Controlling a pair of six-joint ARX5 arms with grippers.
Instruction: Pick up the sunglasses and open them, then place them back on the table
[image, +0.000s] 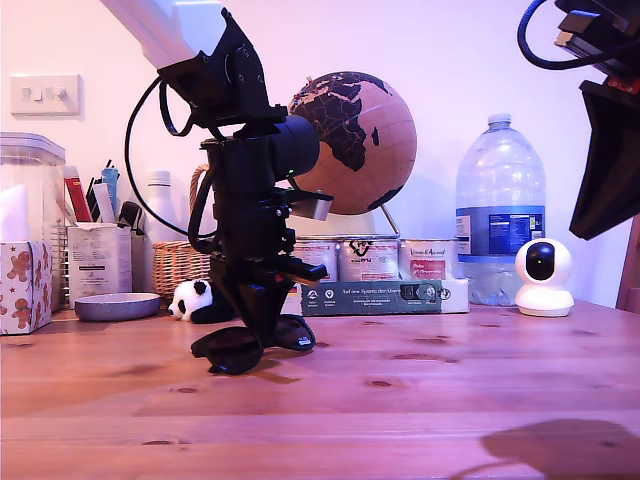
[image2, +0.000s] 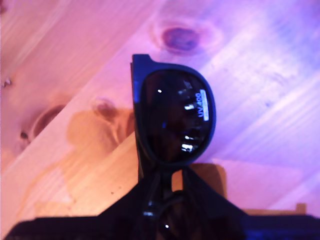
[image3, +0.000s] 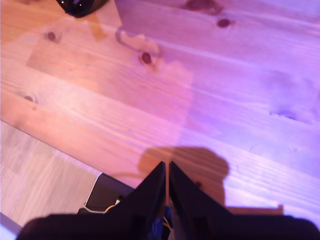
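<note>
The dark sunglasses (image: 232, 350) are low over the reddish-brown table (image: 420, 420), left of centre in the exterior view; I cannot tell whether they touch the wood. My first gripper (image: 262, 335) comes down on them from above. In the first wrist view one dark lens (image2: 175, 120) with a small white "UV" sticker fills the middle, and my first gripper (image2: 167, 180) is shut on the frame beside it. My second gripper (image: 600, 190) hangs high at the exterior view's right. Its fingers (image3: 152, 187) are pressed together, shut on nothing, above bare table (image3: 225, 100).
Along the back stand a globe (image: 350, 130), a big water bottle (image: 500, 200), a white camera (image: 543, 275), tins on a flat box (image: 385, 295), a panda toy (image: 190, 298), a basket, a bowl (image: 117, 305) and a tissue box. The table edge (image3: 60, 150) and floor show under my second gripper.
</note>
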